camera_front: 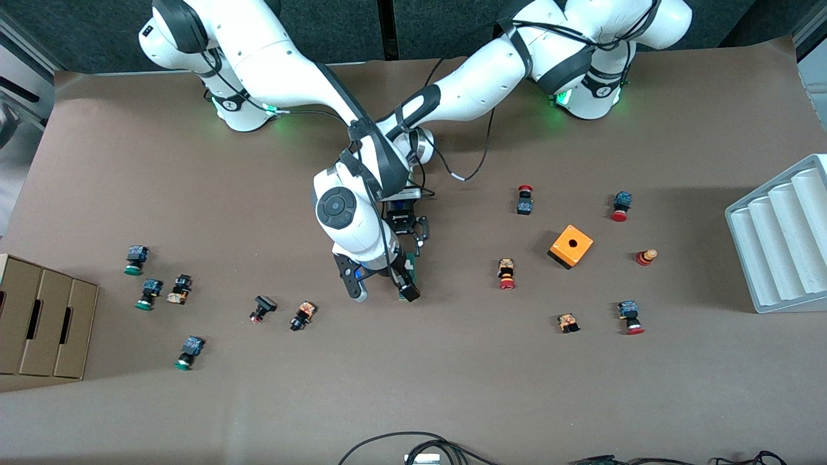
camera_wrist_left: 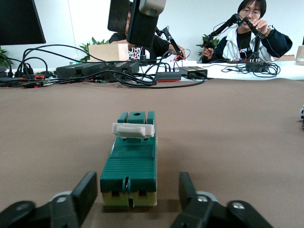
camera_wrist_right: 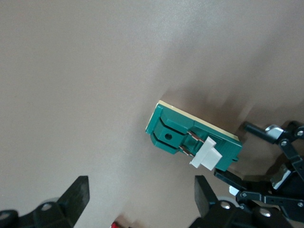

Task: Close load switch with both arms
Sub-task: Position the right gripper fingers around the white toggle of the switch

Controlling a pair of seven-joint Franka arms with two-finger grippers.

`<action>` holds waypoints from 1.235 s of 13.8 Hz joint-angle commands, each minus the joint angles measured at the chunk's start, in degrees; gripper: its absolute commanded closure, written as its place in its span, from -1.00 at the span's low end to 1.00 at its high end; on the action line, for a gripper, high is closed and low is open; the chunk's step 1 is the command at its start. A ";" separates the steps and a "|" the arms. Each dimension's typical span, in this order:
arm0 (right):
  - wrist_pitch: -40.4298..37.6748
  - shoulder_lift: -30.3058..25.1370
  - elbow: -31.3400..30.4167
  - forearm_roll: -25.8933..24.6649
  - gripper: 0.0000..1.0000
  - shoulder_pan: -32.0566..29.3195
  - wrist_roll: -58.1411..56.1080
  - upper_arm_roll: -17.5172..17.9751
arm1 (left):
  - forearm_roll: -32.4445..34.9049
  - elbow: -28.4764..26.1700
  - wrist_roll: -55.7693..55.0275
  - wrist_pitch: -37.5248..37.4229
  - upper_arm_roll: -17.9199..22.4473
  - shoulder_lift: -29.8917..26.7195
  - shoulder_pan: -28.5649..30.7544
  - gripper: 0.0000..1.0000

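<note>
- At the middle of the brown table (camera_front: pixel 452 387): load switch (camera_wrist_left: pixel 129 164), lying flat, dark green with a pale underside, white sliding piece (camera_wrist_left: pixel 133 129) sitting across its top near the end with a round hole.
- Down at table level at the switch's other end: left gripper (camera_wrist_left: pixel 137 192), reaching in from the arm based at the left arm's end of the table.
- Its fingers (camera_wrist_left: pixel 87 191) apart, one on each side of the green body, with a sliver of bare table showing between each finger and the switch; nothing clamped.
- Over the same switch: right gripper (camera_wrist_right: pixel 141 192), hanging from the arm that crosses in front of the left one in the front view.
- Black fingers (camera_wrist_right: pixel 77 194) spread wide, the switch seen on the table between and below them, nothing held.
- Toward the left arm's end of the table: orange cube (camera_front: pixel 570 245) with a hole in its top, ringed by several small red-capped buttons (camera_front: pixel 506 274), and a grey ribbed tray (camera_front: pixel 778 242) at the table's edge.
- Toward the right arm's end: a scatter of green-capped buttons (camera_front: pixel 135 258) and a brown cardboard box (camera_front: pixel 42 323) at the edge.
- Along the table edge nearest the front camera: loops of black cable (camera_front: pixel 413 445).
</note>
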 commanded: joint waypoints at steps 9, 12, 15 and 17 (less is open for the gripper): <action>0.63 2.15 1.96 2.05 -0.97 1.15 0.34 -1.19 | -0.71 -1.36 -0.21 -0.55 0.37 -1.55 0.01 -0.15; 0.54 2.67 1.88 2.05 -0.97 1.76 1.75 -1.19 | -0.62 -1.36 -0.21 -0.55 0.46 -1.55 0.01 -0.09; 0.54 2.94 1.00 2.58 -0.97 2.03 3.76 -1.01 | -0.62 -1.36 -0.21 -0.55 0.46 -1.55 0.10 -0.09; 0.45 2.50 -0.40 3.54 -0.96 1.95 4.30 -0.75 | -0.62 -1.36 -0.21 -0.55 0.46 -1.55 0.10 -0.09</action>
